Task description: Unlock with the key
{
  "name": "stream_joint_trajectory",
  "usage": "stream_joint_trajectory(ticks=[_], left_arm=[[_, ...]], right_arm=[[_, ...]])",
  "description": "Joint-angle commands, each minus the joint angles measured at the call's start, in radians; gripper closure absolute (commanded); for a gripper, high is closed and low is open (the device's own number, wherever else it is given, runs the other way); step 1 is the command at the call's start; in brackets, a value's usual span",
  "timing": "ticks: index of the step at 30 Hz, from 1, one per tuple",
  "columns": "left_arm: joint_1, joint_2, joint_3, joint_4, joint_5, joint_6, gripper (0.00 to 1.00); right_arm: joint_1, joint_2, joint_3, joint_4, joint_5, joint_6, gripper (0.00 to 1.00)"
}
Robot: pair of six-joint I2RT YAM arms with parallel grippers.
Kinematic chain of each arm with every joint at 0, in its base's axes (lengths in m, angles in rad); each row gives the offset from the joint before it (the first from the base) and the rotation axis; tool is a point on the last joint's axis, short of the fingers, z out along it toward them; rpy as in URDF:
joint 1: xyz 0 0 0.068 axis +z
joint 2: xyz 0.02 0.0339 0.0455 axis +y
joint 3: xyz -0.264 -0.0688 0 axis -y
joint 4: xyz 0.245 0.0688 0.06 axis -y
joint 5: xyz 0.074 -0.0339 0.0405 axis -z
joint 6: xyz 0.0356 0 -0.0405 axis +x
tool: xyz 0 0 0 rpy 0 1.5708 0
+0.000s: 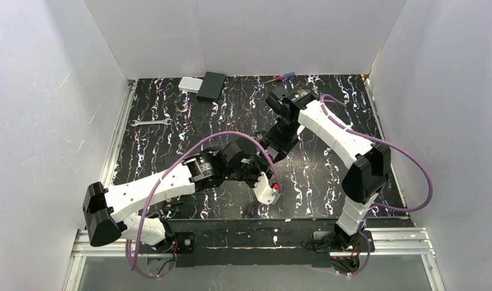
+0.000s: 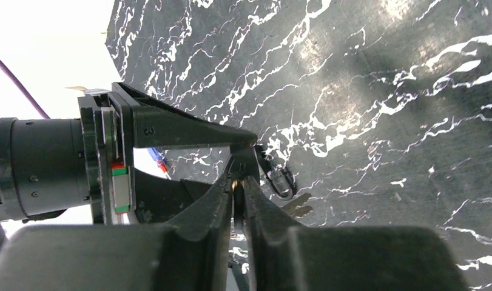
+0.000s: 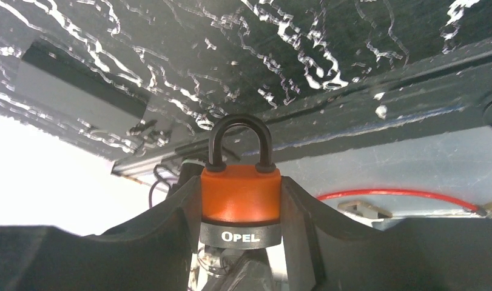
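My right gripper (image 3: 240,182) is shut on the padlock (image 3: 240,203), an orange body with a black base band and a black shackle (image 3: 240,124) that stands closed. It holds the lock above the table. My left gripper (image 2: 238,182) is shut on the key (image 2: 238,203), a thin dark piece pinched between its fingers and pointed at the padlock's underside (image 2: 244,162). Below the lock's base a silvery bit of metal (image 3: 222,257) shows. How far the key sits in the lock is hidden. In the top view both grippers meet mid-table (image 1: 267,154).
A silver wrench (image 1: 151,122) lies at the left of the mat. A black box (image 1: 212,85) and a pale box (image 1: 188,84) sit at the back. A red-and-blue screwdriver (image 1: 278,77) lies at the back edge. White walls close three sides.
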Motion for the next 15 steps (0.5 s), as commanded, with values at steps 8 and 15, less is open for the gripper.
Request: stream_joint_trajectory(ticks=[8,15], left_arm=[[-0.003,-0.074,-0.012,-0.079,0.073,-0.04,0.02],[-0.003,-0.196,-0.028,-0.017,0.029,-0.187,0.02]], right_arm=[[0.012,-0.065,0.014,-0.014,-0.132,0.017,0.99],[-0.055,-0.086,-0.001,-0.01,-0.08,0.017,0.99]])
